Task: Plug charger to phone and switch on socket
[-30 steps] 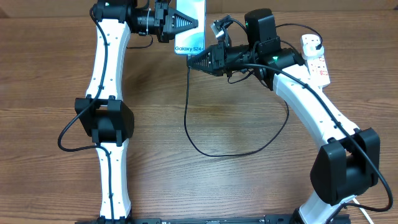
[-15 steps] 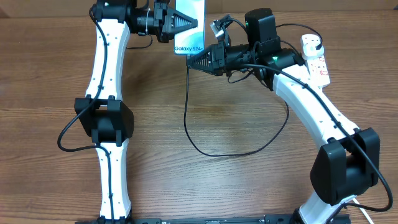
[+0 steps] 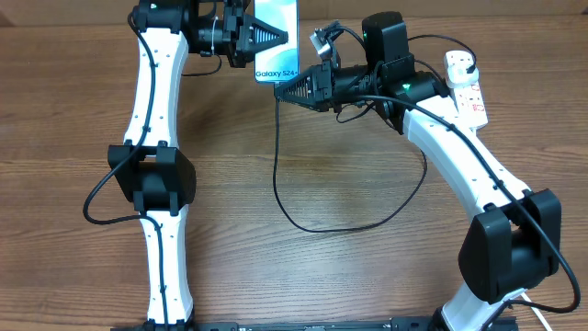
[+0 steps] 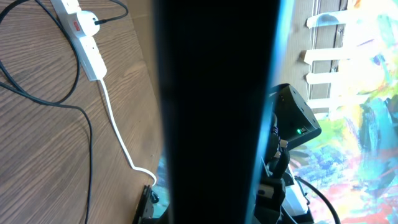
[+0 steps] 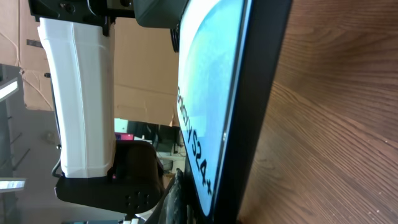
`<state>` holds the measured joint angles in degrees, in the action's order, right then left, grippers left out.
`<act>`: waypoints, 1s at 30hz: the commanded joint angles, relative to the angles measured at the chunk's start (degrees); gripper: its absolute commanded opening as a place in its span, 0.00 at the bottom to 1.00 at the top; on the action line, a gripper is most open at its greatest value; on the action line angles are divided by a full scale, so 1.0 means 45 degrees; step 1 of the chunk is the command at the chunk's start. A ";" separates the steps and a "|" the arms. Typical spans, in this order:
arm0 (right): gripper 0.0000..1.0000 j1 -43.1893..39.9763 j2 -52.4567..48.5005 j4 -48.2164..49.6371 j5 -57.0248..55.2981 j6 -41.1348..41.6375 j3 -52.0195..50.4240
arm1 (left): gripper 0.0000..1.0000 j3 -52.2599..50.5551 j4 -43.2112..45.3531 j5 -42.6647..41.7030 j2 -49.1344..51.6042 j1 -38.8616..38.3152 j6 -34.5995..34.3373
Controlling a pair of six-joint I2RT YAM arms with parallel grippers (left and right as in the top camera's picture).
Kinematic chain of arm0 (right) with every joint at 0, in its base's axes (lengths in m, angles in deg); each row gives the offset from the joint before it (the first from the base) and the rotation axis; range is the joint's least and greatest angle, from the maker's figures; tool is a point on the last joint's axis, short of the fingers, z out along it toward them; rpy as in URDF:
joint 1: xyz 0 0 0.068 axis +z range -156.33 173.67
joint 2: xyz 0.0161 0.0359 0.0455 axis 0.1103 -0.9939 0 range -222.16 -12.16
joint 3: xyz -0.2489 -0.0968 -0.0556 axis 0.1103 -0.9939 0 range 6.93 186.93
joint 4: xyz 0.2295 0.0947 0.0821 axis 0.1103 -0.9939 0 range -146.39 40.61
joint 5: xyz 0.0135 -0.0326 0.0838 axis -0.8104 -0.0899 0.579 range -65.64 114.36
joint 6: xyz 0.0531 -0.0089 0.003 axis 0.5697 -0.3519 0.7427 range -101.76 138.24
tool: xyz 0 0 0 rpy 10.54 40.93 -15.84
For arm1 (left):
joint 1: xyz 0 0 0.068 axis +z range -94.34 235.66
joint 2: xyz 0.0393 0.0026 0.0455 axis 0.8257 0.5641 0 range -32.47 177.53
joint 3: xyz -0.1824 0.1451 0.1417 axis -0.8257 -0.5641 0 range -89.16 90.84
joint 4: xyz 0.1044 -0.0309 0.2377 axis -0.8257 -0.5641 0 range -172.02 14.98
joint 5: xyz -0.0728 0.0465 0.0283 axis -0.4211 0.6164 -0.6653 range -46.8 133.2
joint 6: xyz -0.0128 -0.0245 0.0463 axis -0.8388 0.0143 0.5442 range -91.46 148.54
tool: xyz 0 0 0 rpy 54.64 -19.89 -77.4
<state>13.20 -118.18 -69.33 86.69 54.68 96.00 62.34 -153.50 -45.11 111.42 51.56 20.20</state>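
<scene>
**Item 1, left gripper** [image 3: 268, 37]. Clenched on the phone's left long edge, at the far side of the desk [image 3: 349, 276]. In the left wrist view a dark slab right before the lens blocked the middle of the picture.

**Item 2, phone** [image 3: 287, 57]. Located far centre. The lit blue screen faced up, and the long axis ran from the far edge toward the near edge. The short end by the "Galaxy S24+" lettering pointed near, toward item 3. It was held up clear of the desk. Judged rigid, slick and fragile at the glass, so best held across its 2 long edges with the lower short end left free.

**Item 3, right gripper** [image 3: 283, 90]. Clamped just beside the phone's near short end. The charger's cable issued from its fingertips, but the connector tip itself was hidden.

**Item 4, charger** [image 3: 276, 175]. Its thin black cable dropped from item 3, looped across the mid-desk and climbed right. Judged light and limp, so best pinched directly behind the tip, long axis in line with the phone's.

**Item 5, socket** [image 3: 469, 92]. Located far right, with 1 plug seated. The switch was untouched.
</scene>
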 commanded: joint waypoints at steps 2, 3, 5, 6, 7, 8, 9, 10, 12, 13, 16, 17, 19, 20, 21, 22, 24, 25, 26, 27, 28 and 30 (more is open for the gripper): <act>0.04 -0.0476 0.0097 0.0627 -0.1282 -0.0097 0.0301 | 0.04 0.0194 -0.0267 -0.0306 -0.0194 -0.0301 0.0709; 0.04 -0.0476 0.0097 0.0627 -0.1282 -0.0097 0.0301 | 0.04 0.0189 -0.0282 -0.0306 -0.0194 -0.0325 0.0709; 0.04 -0.0471 0.0092 0.0636 -0.1277 -0.0097 0.0301 | 0.04 0.0194 -0.0277 -0.0301 -0.0194 -0.0374 0.0714; 0.04 -0.0476 0.0092 0.0680 -0.1277 -0.0092 0.0301 | 0.04 0.0194 -0.0277 -0.0301 -0.0194 -0.0408 0.0714; 0.04 -0.0476 0.0092 0.0719 -0.1277 -0.0092 0.0301 | 0.04 0.0194 -0.0277 -0.0301 -0.0194 -0.0447 0.0714; 0.04 -0.0476 0.0092 0.0729 -0.1287 -0.0092 0.0301 | 0.04 0.0194 -0.0277 -0.0301 -0.0194 -0.0505 0.0709; 0.04 -0.0471 0.0092 0.0733 -0.1311 -0.0092 0.0301 | 0.04 0.0189 -0.0282 -0.0301 -0.0194 -0.0559 0.0709; 0.04 -0.0471 0.0092 0.0733 -0.1321 -0.0092 0.0301 | 0.04 0.0194 -0.0282 -0.0306 -0.0194 -0.0602 0.0704; 0.04 -0.0476 0.0092 0.0816 -0.1321 -0.0087 0.0301 | 0.04 0.0194 -0.0291 -0.0301 -0.0194 -0.0670 0.0709; 0.04 -0.0476 0.0092 0.0840 -0.1326 -0.0087 0.0301 | 0.04 0.0189 -0.0291 -0.0301 -0.0194 -0.0685 0.0709; 0.04 -0.0476 0.0092 0.0908 -0.1326 -0.0083 0.0301 | 0.04 0.0194 -0.0335 -0.0296 -0.0194 -0.0699 0.0709; 0.04 -0.0476 0.0092 0.0923 -0.1326 -0.0083 0.0301 | 0.04 0.0194 -0.0335 -0.0301 -0.0194 -0.0699 0.0709; 0.04 -0.0476 0.0092 0.0967 -0.1336 -0.0044 0.0301 | 0.04 0.0194 -0.0330 -0.0296 -0.0194 -0.0699 0.0714; 0.04 -0.0476 0.0092 0.0991 -0.1375 -0.0044 0.0301 | 0.04 0.0194 -0.0335 -0.0301 -0.0194 -0.0699 0.0714; 0.04 -0.0476 0.0092 0.0996 -0.1428 -0.0044 0.0301 | 0.04 0.0194 -0.0330 -0.0301 -0.0194 -0.0699 0.0714; 0.04 -0.0476 0.0092 0.0996 -0.1520 -0.0034 0.0301 | 0.04 0.0189 -0.0335 -0.0301 -0.0194 -0.0699 0.0709; 0.04 -0.0476 0.0092 0.1001 -0.1617 -0.0034 0.0301 | 0.04 0.0189 -0.0335 -0.0301 -0.0194 -0.0699 0.0709; 0.04 -0.0476 0.0092 0.1001 -0.1661 -0.0029 0.0301 | 0.04 0.0194 -0.0335 -0.0301 -0.0194 -0.0699 0.0709; 0.04 -0.0476 0.0092 0.1010 -0.1676 -0.0029 0.0301 | 0.04 0.0189 -0.0335 -0.0301 -0.0194 -0.0699 0.0709; 0.04 -0.0476 0.0092 0.1010 -0.1719 0.0019 0.0301 | 0.04 0.0189 -0.0340 -0.0301 -0.0194 -0.0699 0.0709; 0.04 -0.0476 0.0092 0.1010 -0.1768 0.0068 0.0301 | 0.04 0.0189 -0.0355 -0.0301 -0.0194 -0.0699 0.0714; 0.04 -0.0476 0.0092 0.1146 -0.1860 0.0199 0.0301 | 0.04 0.0194 -0.0427 -0.0296 -0.0194 -0.0704 0.0724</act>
<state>13.16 -118.20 -67.84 86.32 55.16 95.74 62.34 -153.87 -45.13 111.42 51.56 20.20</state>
